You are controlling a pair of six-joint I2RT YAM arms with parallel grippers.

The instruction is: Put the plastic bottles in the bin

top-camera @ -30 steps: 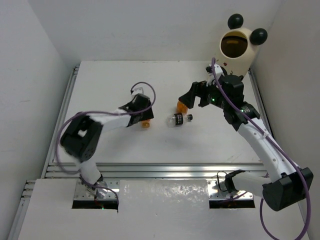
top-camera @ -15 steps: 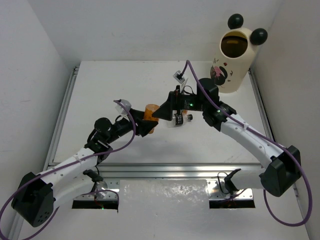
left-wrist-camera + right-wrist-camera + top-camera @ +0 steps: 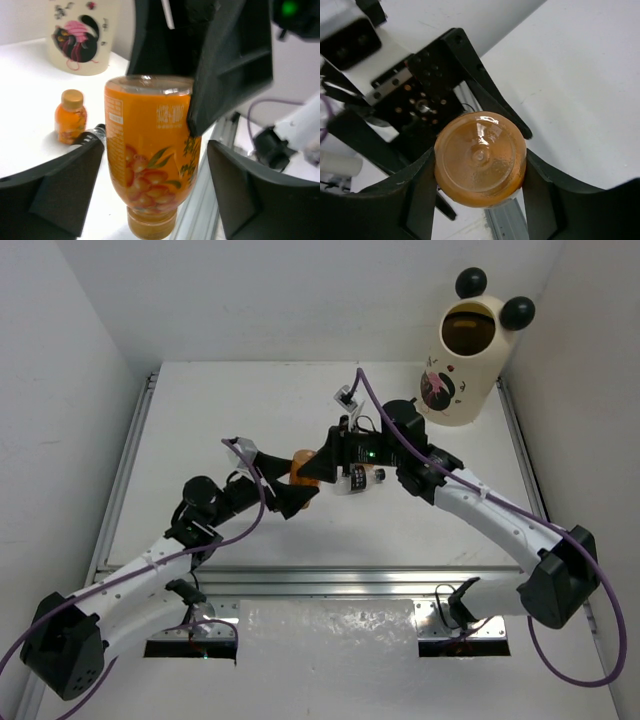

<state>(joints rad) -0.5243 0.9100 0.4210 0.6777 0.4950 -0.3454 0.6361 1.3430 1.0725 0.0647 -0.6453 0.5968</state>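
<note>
We are looking down on a white table [image 3: 200,420], and both arms are reaching in over it toward the middle. The left arm [image 3: 140,565] is stretching up from the near left corner, and the right arm [image 3: 500,515] is bending in from the near right. The bin [image 3: 455,405] is standing upright in the far right corner, its round opening tilting toward us, well apart from where the two wrists are meeting.

The right gripper [image 3: 479,162] is clamping the held orange bottle [image 3: 480,157]. In its own wrist view we are seeing the bottle's round base end-on, with a black finger pressing against each side. The left gripper [image 3: 155,145] is straddling the same bottle from the opposite end. Its fingers [image 3: 60,195] are sitting almost fully spread, one on each flank of the label. A thin sliver of light is showing on one side, so it is not gripping but merely surrounding. The bottle is hanging up off the table between the two grippers, with its cap end at the bottom of the left wrist view.

On the table just beyond, a small orange bottle [image 3: 70,117] is standing upright. A clear bottle [image 3: 355,480] is lying on its side just beside it.
</note>
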